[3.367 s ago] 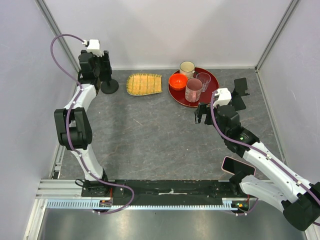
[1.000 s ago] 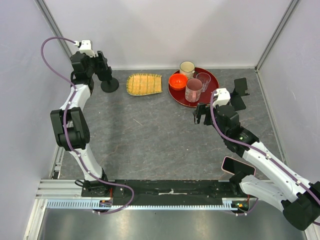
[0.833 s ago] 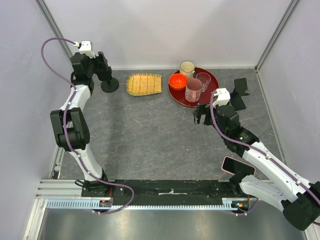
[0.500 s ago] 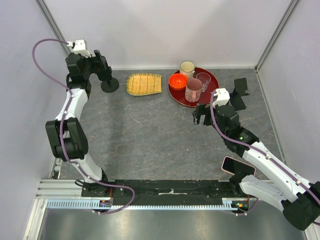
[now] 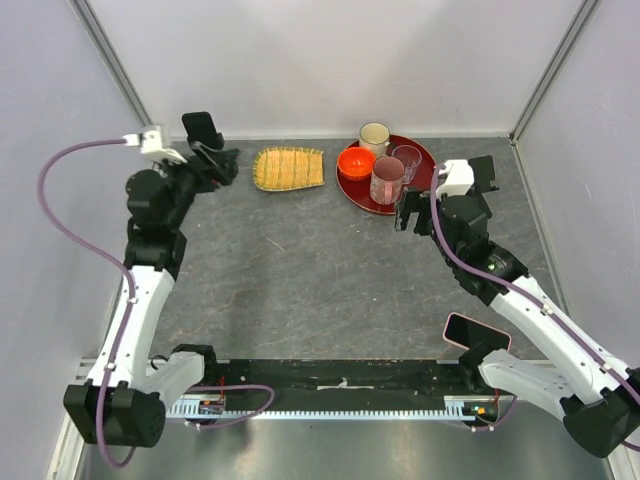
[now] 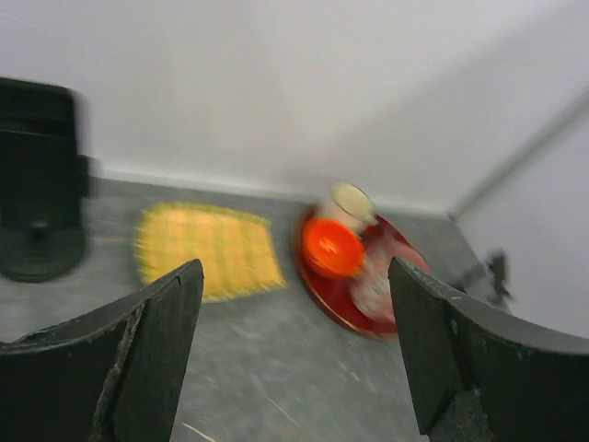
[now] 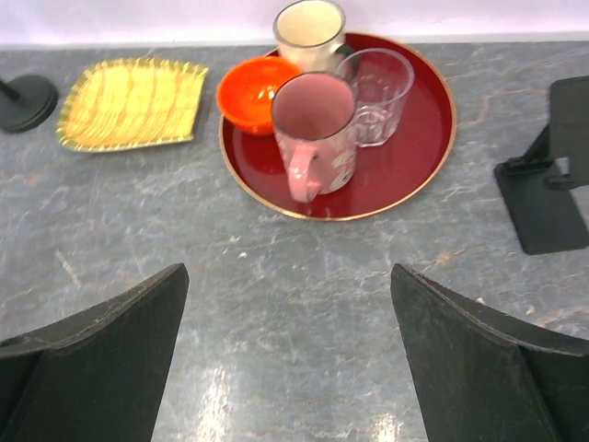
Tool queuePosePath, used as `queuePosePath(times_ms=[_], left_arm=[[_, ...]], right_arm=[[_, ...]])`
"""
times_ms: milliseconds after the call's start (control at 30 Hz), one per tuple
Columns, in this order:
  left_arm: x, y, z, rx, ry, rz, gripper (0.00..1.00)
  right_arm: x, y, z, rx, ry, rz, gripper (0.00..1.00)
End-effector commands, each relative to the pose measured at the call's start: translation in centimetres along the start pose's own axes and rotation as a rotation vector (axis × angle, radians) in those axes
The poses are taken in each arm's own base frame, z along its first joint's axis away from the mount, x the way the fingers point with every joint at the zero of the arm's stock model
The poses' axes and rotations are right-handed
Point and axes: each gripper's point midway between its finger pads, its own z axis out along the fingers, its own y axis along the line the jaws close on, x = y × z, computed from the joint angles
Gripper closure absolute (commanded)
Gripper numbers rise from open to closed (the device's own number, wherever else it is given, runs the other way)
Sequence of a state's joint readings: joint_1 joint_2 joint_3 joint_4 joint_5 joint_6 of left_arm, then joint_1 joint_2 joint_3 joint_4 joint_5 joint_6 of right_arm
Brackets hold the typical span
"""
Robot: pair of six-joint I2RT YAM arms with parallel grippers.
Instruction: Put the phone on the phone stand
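The phone stand [image 5: 201, 129] is at the far left of the table. In the left wrist view [image 6: 37, 250] it shows blurred, with a round base and a black rectangular slab on top. I cannot tell if that slab is its holder plate or a phone. My left gripper [image 5: 218, 163] is open and empty, just near of the stand. Its jaws stand wide apart in its own view [image 6: 294, 281]. A pink-rimmed phone [image 5: 477, 332] lies by the right arm's base. My right gripper [image 5: 420, 214] is open and empty near the red tray, as its own view [image 7: 287, 281] shows.
A yellow woven mat [image 5: 289, 167] lies right of the stand. A red tray [image 5: 425, 160] holds an orange bowl [image 7: 254, 92], a pink mug [image 7: 314, 133], a clear glass [image 7: 374, 83] and a cream cup [image 7: 309, 29]. A black folding stand [image 7: 545, 189] is at the far right.
My left arm has pulled back from the stand toward the near side, leaving the black slab on top. My right gripper has shifted slightly right and toward the far side.
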State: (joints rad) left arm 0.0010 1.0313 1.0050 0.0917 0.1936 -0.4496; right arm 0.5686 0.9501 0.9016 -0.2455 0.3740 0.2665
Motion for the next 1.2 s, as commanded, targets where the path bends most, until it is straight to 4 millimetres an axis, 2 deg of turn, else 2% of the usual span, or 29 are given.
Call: queuePosePath(times_ms=[0, 67, 100, 167, 200, 233, 267, 300, 400, 433, 467, 500, 567, 600, 633, 733, 767, 800, 833, 867, 900, 967, 1100, 1167], left_arm=[[5.3, -7.3, -1.9, 0.256, 0.165, -0.018, 0.13], [6.1, -9.0, -2.2, 0.324, 0.184, 0.041, 0.14], [7.0, -10.3, -2.5, 0.367, 0.207, 0.061, 0.14], [8.2, -10.9, -2.8, 0.406, 0.223, 0.119, 0.15], [9.0, -11.5, -3.1, 0.432, 0.237, 0.139, 0.15], [9.9, -11.2, -3.1, 0.433, 0.25, 0.156, 0.15], [10.2, -11.3, -3.2, 0.444, 0.258, 0.153, 0.15], [10.4, -11.7, -3.5, 0.476, 0.275, 0.153, 0.15], [11.0, -13.3, -4.3, 0.532, 0.321, 0.128, 0.17], [11.7, -13.5, -4.8, 0.546, 0.333, 0.117, 0.17], [11.2, -14.1, -5.3, 0.571, 0.303, 0.12, 0.17], [11.6, -14.5, -5.7, 0.587, 0.306, 0.125, 0.16], [12.3, -14.7, -6.3, 0.59, 0.318, 0.142, 0.16], [12.6, -15.0, -6.5, 0.596, 0.315, 0.165, 0.16], [12.7, -15.1, -6.6, 0.596, 0.317, 0.174, 0.16], [12.7, -15.5, -6.9, 0.611, 0.305, 0.194, 0.14], [12.9, -15.5, -6.9, 0.609, 0.309, 0.192, 0.13], [13.3, -15.5, -6.7, 0.612, 0.323, 0.187, 0.13], [13.5, -15.6, -6.7, 0.619, 0.331, 0.183, 0.13], [13.7, -15.7, -6.6, 0.626, 0.342, 0.177, 0.13], [14.3, -16.0, -6.6, 0.646, 0.368, 0.169, 0.13], [14.8, -16.3, -6.6, 0.664, 0.386, 0.169, 0.13], [16.7, -16.8, -6.3, 0.691, 0.44, 0.207, 0.13], [18.4, -17.2, -6.3, 0.711, 0.486, 0.218, 0.13]], right_arm=[[-3.1, -2.2, 1.0, 0.126, -0.055, 0.021, 0.02], [-4.1, -4.2, 1.7, 0.186, -0.069, 0.046, 0.02], [-4.2, -5.8, 2.4, 0.231, -0.064, 0.057, 0.02], [-5.0, -7.8, 3.0, 0.278, -0.073, 0.077, 0.02], [-4.8, -10.1, 3.7, 0.325, -0.062, 0.104, 0.02], [-5.0, -11.3, 4.0, 0.348, -0.064, 0.123, 0.02], [-5.3, -12.4, 4.3, 0.365, -0.067, 0.14, 0.02], [-5.4, -14.6, 5.0, 0.402, -0.072, 0.175, 0.02], [-6.3, -17.2, 6.5, 0.42, -0.106, 0.234, 0.02], [-6.5, -16.6, 7.2, 0.385, -0.122, 0.283, 0.02], [-6.8, -17.8, 7.5, 0.402, -0.147, 0.31, 0.02], [-6.9, -18.3, 8.6, 0.405, -0.164, 0.323, 0.02], [-7.6, -19.2, 9.7, 0.436, -0.174, 0.327, 0.02], [-6.5, -19.8, 11.0, 0.449, -0.137, 0.313, 0.02], [-7.3, -19.8, 11.6, 0.438, -0.142, 0.296, 0.02], [-7.5, -18.5, 13.5, 0.315, -0.112, 0.142, 0.05], [-7.5, -18.7, 13.6, 0.308, -0.097, 0.039, 0.02], [-6.6, -19.1, 14.0, 0.3, -0.059, -0.007, 0.02], [-7.0, -19.4, 14.4, 0.288, -0.041, -0.058, 0.02], [-5.3, -20.2, 15.3, 0.297, 0.028, -0.078, 0.02], [-4.2, -21.6, 15.1, 0.321, 0.086, -0.124, 0.02], [-2.8, -23.0, 15.7, 0.327, 0.127, -0.141, 0.02], [-1.5, -25.9, 16.3, 0.319, 0.162, -0.124, 0.02], [-0.3, -25.8, 17.2, 0.256, 0.184, -0.125, 0.02]])
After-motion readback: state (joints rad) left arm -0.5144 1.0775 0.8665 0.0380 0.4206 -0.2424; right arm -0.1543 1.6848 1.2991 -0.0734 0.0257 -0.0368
